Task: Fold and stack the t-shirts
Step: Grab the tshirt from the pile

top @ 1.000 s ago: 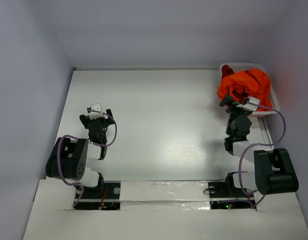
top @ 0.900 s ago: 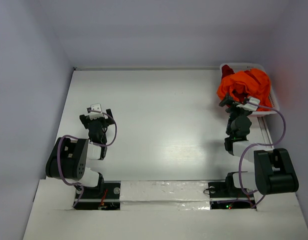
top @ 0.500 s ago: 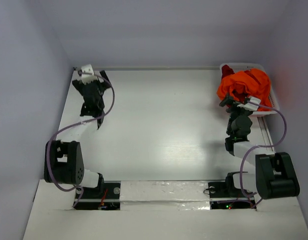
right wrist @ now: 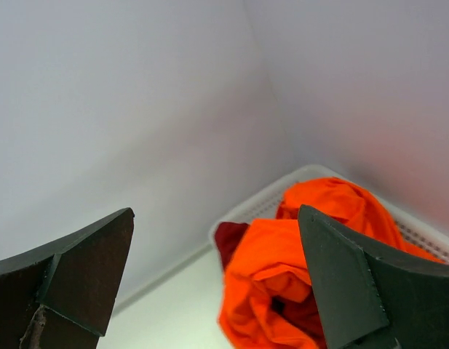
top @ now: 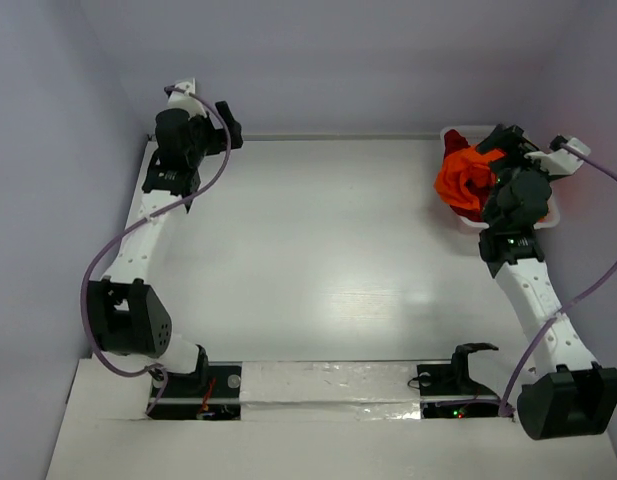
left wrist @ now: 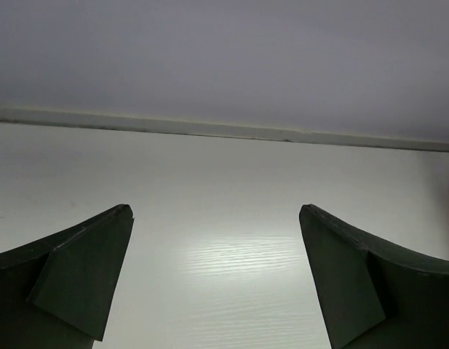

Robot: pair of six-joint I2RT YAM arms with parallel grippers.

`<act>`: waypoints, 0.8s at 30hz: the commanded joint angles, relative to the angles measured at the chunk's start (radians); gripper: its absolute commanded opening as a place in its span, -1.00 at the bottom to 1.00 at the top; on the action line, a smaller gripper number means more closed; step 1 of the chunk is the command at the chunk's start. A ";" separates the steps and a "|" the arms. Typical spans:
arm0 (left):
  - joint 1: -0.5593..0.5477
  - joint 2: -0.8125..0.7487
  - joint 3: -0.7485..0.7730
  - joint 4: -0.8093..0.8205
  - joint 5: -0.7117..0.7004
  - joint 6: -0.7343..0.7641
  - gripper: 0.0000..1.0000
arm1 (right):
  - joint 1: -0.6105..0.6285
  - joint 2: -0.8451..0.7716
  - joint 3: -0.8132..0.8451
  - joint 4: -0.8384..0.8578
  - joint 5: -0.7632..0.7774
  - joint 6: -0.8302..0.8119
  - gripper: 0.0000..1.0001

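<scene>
Presently, the bright orange crumpled cloth t-shirt [top: 466, 182] sits bunched in a white plastic lattice basket [top: 463, 129] at the far right corner of the pale white surface [top: 318, 250]. The dark red cloth t-shirt [top: 454, 143] lies in the same basket at its far left end, touching the orange one and mostly covered by it. Neither shirt is folded.

Right jaws released, spread wide, grasping nothing. They hang above the basket. In the wrist view the orange cloth shows low between the two dark fingers [right wrist: 340, 283], apart from them.

The left arm [top: 138, 245] is stretched along the left edge to the far left corner. Left jaws likewise released and empty, aimed at the grey far wall [left wrist: 224, 58], with bare surface beneath. The two arms are well apart.
</scene>
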 commanded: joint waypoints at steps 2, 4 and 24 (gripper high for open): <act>-0.006 0.048 0.278 -0.197 0.250 -0.061 0.98 | -0.006 -0.075 0.064 -0.101 -0.097 0.143 0.99; -0.006 0.125 0.390 -0.266 0.268 -0.159 0.98 | -0.006 -0.092 0.113 -0.138 -0.155 0.227 1.00; 0.094 0.267 0.325 1.550 0.944 -1.750 0.98 | -0.006 -0.126 0.385 -0.420 -0.319 0.206 1.00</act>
